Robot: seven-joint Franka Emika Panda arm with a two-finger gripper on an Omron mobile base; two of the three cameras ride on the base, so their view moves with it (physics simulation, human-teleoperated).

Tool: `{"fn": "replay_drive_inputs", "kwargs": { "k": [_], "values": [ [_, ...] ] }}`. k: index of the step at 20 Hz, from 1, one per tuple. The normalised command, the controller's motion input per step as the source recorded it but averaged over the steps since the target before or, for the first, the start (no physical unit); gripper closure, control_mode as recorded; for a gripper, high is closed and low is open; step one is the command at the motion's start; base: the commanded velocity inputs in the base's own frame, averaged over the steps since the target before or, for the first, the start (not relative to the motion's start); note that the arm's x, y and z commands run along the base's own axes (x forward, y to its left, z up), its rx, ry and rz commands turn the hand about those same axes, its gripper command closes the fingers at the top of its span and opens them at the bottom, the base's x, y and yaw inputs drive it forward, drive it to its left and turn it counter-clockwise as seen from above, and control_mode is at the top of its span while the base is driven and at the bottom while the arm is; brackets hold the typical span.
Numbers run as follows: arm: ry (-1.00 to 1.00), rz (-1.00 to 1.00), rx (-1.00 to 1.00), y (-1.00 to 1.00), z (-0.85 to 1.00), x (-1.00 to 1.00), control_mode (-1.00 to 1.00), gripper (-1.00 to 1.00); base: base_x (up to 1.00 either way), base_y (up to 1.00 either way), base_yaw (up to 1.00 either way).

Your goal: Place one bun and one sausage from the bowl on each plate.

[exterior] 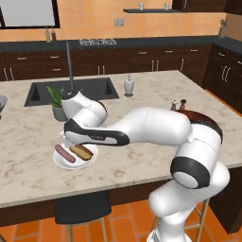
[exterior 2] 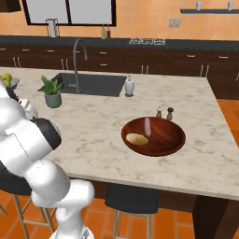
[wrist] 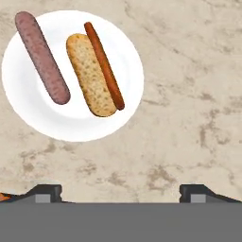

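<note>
Over the white plate [wrist: 28,116], pincer [wrist: 120,194] spread apart, empty; bun [wrist: 90,75] and two sausages lie there, likely one extra; bowl [exterior 2: 170,142] holds another bun.

On the table [exterior: 28,156] sat a plate [wrist: 28,113] near its front edge, carrying two sausages and a bun [wrist: 90,75]. A bowl [exterior 2: 168,140] lay well apart to my right, holding another bun [exterior 2: 137,138] and sausage [exterior 2: 148,125]. Behind it stood two shakers [exterior 2: 164,113]; a plant [exterior 2: 52,93] stood beside the sink [exterior 2: 100,84].
</note>
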Motion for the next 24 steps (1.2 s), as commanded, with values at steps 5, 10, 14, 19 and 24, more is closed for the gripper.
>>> {"fn": "replay_drive_inputs", "kwargs": {
  "k": [5, 10, 14, 19, 24],
  "values": [
    [0.00, -0.34, 0.00, -1.00, 0.22, -0.04, -1.00, -1.00, 0.00, 0.00, 0.00],
    [0.00, -0.36, 0.01, -1.00, 0.07, -0.05, -1.00, -1.00, 0.00, 0.00, 0.00],
    [0.00, -0.36, 0.04, -1.00, 0.09, 0.00, -1.00, -1.00, 0.00, 0.00, 0.00],
    [0.00, -0.31, 0.02, -0.96, 0.17, 0.00, -1.00, -1.00, 0.00, 0.00, 0.00],
    [-0.02, -0.16, 0.02, -0.74, 0.02, 0.00, -1.00, -1.00, 0.00, 0.00, 0.00]
  ]
}}
